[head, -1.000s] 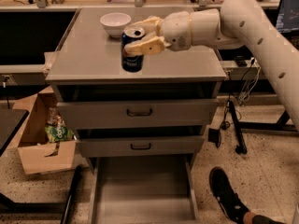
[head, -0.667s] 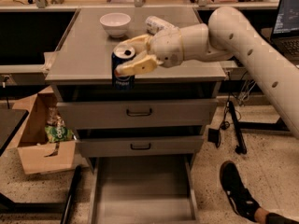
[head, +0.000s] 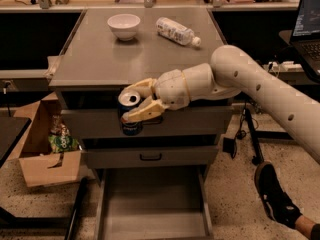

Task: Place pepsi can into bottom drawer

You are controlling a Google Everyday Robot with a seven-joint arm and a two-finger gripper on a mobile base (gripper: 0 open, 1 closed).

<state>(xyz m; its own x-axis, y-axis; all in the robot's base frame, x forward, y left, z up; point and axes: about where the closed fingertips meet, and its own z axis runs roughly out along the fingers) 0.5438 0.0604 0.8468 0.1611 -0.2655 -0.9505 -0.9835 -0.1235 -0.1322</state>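
Frame centre: my gripper [head: 133, 103] clasps the can [head: 131, 128] between its fingers, above the open drawer [head: 152, 204] at bottom.

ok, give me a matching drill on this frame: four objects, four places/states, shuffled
Things:
1. pepsi can
2. white bowl
3. clear plastic bottle
4. bottom drawer

Places/states:
A. lying on its side on the cabinet top
B. pulled open, lowest on the cabinet
C. held by the gripper, just off the cabinet's front edge
D. upright on the cabinet top, left of the bottle

Pairs: 1-C, 2-D, 3-A, 4-B.
The gripper is in front of the cabinet, above the open drawer, closed on the can.
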